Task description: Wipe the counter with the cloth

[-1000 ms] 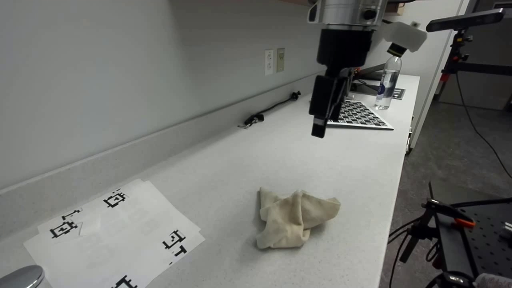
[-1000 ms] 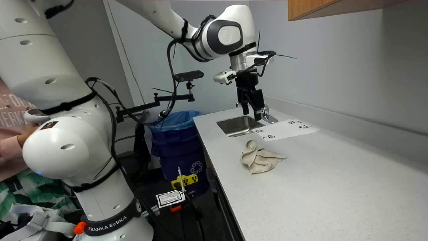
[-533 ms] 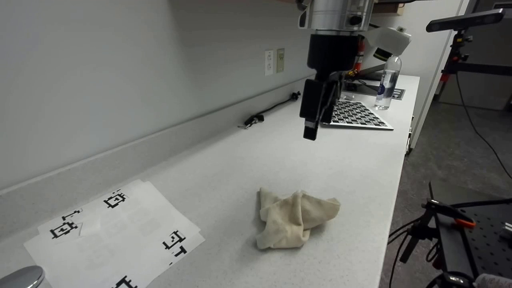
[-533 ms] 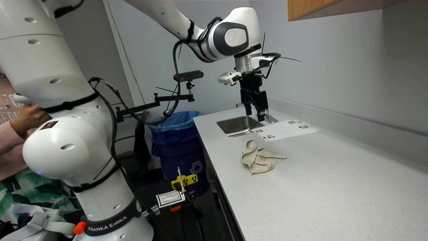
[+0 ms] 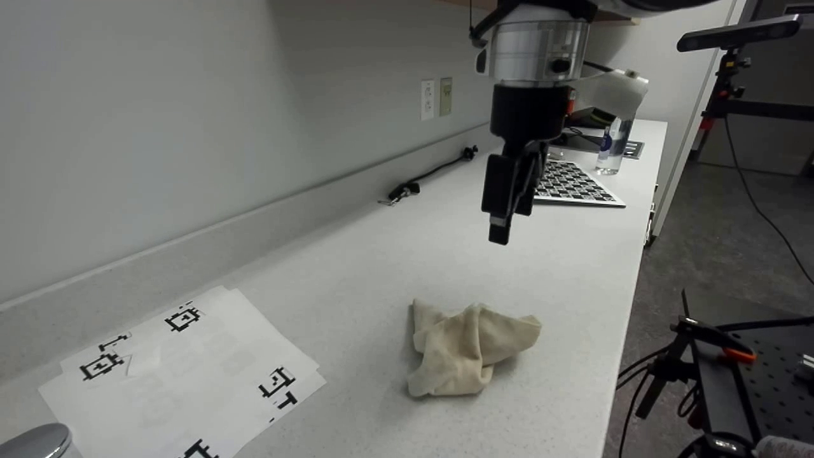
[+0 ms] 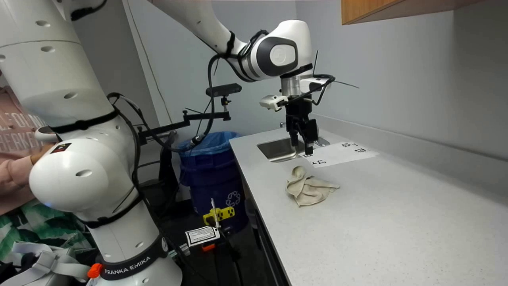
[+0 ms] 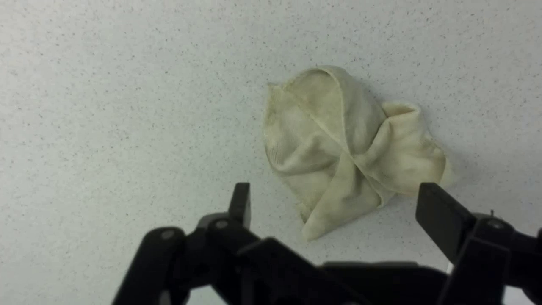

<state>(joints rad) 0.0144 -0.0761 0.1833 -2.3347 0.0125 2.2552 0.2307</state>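
A crumpled beige cloth (image 5: 474, 350) lies on the light speckled counter (image 5: 356, 273). It also shows in an exterior view (image 6: 311, 190) and in the wrist view (image 7: 338, 140). My black gripper (image 5: 510, 224) hangs pointing down above the counter, apart from the cloth; it also shows in an exterior view (image 6: 301, 147). In the wrist view my gripper (image 7: 335, 186) has its fingers wide apart with nothing held between them. The cloth lies below and ahead of the fingers there, and the right fingertip overlaps the cloth's edge in the picture.
White sheets with black markers (image 5: 191, 375) lie on the counter near a sink (image 6: 268, 149) and faucet (image 6: 322, 142). A checkered board (image 5: 572, 184), a water bottle (image 5: 613, 152) and a small black cabled device (image 5: 407, 189) stand farther along. A wall backs the counter.
My gripper has moved lower toward the counter and a little sideways, leftward in an exterior view and rightward in an exterior view from elsewhere. The cloth has not moved.
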